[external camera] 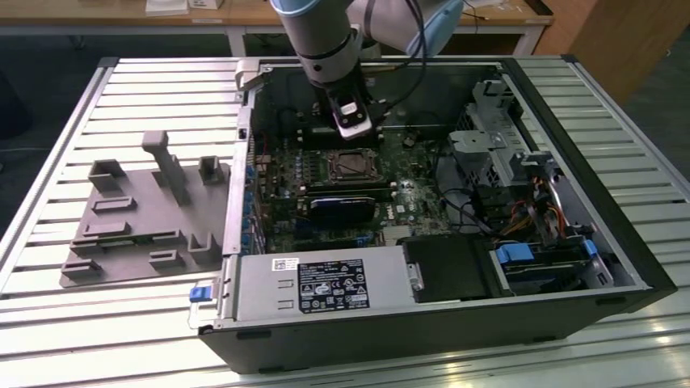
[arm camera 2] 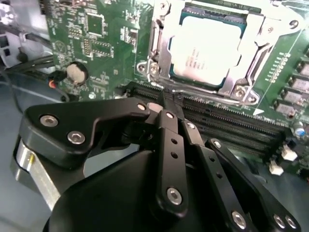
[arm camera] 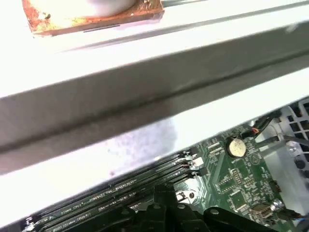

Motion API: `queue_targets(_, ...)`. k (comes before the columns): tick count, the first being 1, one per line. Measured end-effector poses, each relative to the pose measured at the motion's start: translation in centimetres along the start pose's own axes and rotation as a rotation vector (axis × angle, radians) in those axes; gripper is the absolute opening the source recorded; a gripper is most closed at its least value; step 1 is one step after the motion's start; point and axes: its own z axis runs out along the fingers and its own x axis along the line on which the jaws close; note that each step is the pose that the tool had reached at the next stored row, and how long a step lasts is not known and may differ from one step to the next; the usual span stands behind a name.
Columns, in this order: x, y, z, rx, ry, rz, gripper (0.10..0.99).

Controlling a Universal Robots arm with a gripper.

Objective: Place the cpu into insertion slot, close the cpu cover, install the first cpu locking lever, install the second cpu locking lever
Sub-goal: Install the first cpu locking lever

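The cpu (arm camera 2: pixel 205 50) sits in the insertion slot (arm camera 2: pixel 161 63) under the cpu cover (arm camera 2: pixel 256 58), just beyond the fingers (arm camera 2: pixel 166 121), pressed together, holding nothing.

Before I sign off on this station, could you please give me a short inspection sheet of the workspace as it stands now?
Surface: slatted metal table, open computer case on it.
Job's things: cpu sits in the insertion slot; cpu cover is down around it.
Clutter: grey plastic fixture at the exterior view's left of the case.
Grippers: gripper shut, holding nothing, over the memory slots beside the cpu.
Cables: bundle at the case's right in the exterior view.
Surroundings: wooden desk behind.
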Motion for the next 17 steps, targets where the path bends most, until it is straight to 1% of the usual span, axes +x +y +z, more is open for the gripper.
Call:
queue_targets(7, -0.3, 0.33, -1.22, 0.0, 0.0, 0.0, 0.106)
queue_targets(13, -0.31, 0.34, -1.26, 0.0, 0.0, 0.0, 0.106)
queue_targets(14, -0.32, 0.34, -1.25, 0.001, 0.0017, 0.0, 0.106)
queue_targets(15, -0.34, 0.35, -1.25, 0.007, 0.0051, 0.0, 0.106)
queue_targets(17, -0.47, 0.39, -1.18, 0.023, 0.0096, -0.003, 0.106)
